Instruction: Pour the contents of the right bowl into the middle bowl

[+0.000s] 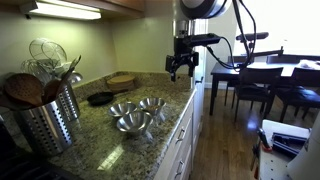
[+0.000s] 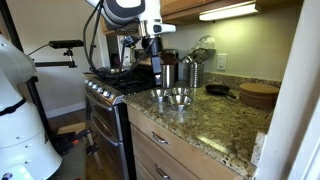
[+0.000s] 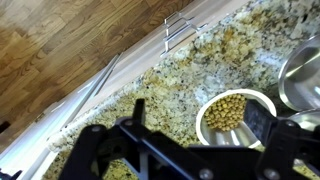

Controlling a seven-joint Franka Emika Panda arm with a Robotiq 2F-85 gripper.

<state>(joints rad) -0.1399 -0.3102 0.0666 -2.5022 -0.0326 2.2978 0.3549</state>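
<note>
Arm (image 2: 128, 10): one, bent over the counter (image 1: 95, 128), wrist pointing down. Gripper (image 1: 183, 68): one, raised above the counter's edge, apart from the bowls; fingers (image 3: 137, 112) spread wide, holding nothing. Bowls (image 1: 132, 123): three, steel, clustered near the counter's front in both exterior views. The wrist view showed three: full bowl (image 3: 232, 112), holding small tan pieces, below the gripper by one finger; other two (image 3: 305, 72) just beside it, cut off by the frame. Holders (image 1: 52, 122): two, with utensils. Board (image 1: 122, 80): one. Pan (image 1: 100, 98): one.
</note>
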